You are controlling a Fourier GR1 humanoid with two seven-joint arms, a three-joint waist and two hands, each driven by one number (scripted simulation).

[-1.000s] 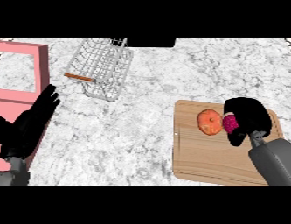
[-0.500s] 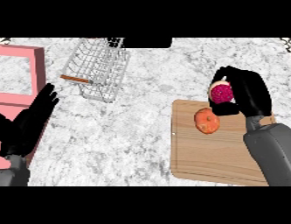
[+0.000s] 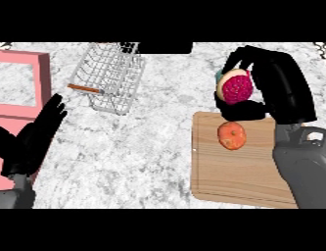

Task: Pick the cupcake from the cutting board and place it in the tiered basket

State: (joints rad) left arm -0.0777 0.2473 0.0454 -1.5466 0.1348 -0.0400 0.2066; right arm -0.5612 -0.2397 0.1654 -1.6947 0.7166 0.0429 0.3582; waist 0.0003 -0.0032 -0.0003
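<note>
Carrying is the step in hand: the right hand [image 3: 267, 86] has its fingers and thumb curled round the cupcake [image 3: 235, 87], whose pink top faces me, and holds it up above the far edge of the cutting board [image 3: 230, 171]. The cupcake looks clear of the board, so I judge the pick done and the placing not yet begun. An orange round thing [image 3: 231, 135] lies on the board just near of the hand. The tiered basket [image 3: 111, 78], a wire one, stands on the desk [image 3: 144, 147] at the far left of the cupcake, well apart from it, with a small brown stick [image 3: 86, 88] at its near-left rim. The next move calls for a sweep to the left across the desk, keeping the cupcake above the basket's wire rim, then lowering it inside before the fingers part. The left hand [image 3: 24, 142] rests open at the near left, fingers up, beside a pink frame [image 3: 13, 110].
</note>
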